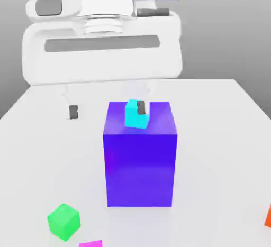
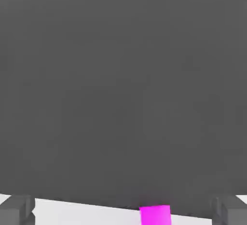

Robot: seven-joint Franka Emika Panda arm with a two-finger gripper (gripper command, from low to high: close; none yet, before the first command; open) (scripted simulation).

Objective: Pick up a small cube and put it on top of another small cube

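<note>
Simulated test scene on my feed: plain white worktop [image 1: 222, 135], flat grey backdrop, untextured coloured blocks like big blue block [image 1: 140, 161].

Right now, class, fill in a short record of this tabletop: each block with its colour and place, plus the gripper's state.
table: white
big blue block: middle of the table
small cyan cube: on top of the blue block
green cube: near edge, toward the exterior view's left
magenta cube: near edge, beside the green cube, apart from it
orange cube: exterior view's right edge
gripper: open, holding nothing
stacking: cyan cube on blue block
</note>
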